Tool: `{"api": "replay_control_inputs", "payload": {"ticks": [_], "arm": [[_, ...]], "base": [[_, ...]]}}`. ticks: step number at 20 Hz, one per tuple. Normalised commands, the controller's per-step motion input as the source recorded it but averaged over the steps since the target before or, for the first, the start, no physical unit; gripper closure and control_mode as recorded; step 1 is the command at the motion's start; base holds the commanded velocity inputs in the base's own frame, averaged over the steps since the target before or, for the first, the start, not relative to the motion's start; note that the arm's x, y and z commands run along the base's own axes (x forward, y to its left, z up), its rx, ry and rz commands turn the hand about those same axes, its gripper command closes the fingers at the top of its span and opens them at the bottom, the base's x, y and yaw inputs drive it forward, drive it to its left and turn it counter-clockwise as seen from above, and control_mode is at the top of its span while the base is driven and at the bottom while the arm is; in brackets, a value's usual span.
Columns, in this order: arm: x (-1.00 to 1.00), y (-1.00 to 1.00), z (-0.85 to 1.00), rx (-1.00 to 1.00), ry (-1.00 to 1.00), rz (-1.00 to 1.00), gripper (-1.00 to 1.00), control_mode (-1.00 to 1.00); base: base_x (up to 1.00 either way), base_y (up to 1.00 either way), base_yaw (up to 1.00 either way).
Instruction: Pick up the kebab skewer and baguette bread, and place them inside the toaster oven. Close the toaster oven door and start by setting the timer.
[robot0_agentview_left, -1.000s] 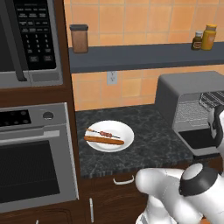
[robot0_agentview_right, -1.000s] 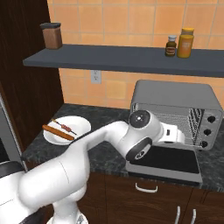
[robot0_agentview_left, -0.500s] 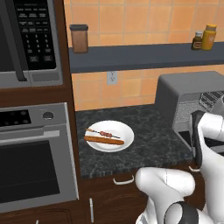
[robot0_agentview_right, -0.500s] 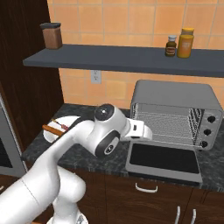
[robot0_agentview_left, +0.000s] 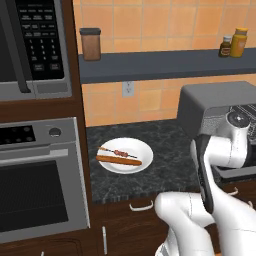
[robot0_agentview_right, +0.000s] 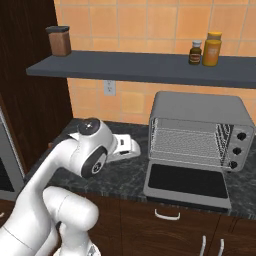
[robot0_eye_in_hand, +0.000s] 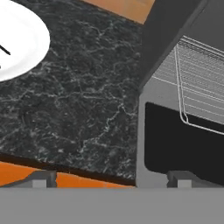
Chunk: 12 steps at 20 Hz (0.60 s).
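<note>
Left base view: kebab skewer (robot0_agentview_left: 118, 152) and baguette bread (robot0_agentview_left: 119, 161) lie side by side on white plate (robot0_agentview_left: 142, 149) on desk (robot0_agentview_left: 165, 145). I judge skewer light, thin, rolls easily; pinch mid-stick. Baguette stiff, crusty; grip centre. Tool (robot0_eye_in_hand: 109, 177) spread, empty.

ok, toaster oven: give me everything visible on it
The toaster oven is a grey box with rounded corners, metal by the look of it, standing upright on the dark speckled counter at the right, under the shelf. Its door, a dark glass panel in a grey frame, is dropped fully open and lies flat toward the counter's front edge. Inside sits a wire rack, with nothing on it. Three dark knobs run down the right front panel. Nothing touches it but the counter.
</note>
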Motion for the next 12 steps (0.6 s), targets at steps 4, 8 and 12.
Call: {"api": "replay_control_inputs", "payload": {"ticks": [4,8,12], "arm": [[0.34,0.69,-0.29,0.05,0.09,0.34,-1.00,-1.00],[0.39,0.95,-0.09,-0.06,0.26,0.27,-1.00,-1.00],[0.77,0.83,-0.06,-0.01,0.31,0.16,-1.00,-1.00]], "base": [[0.00,0.00,0.00],[0.00,0.00,0.00],[0.00,0.00,0.00]]}}
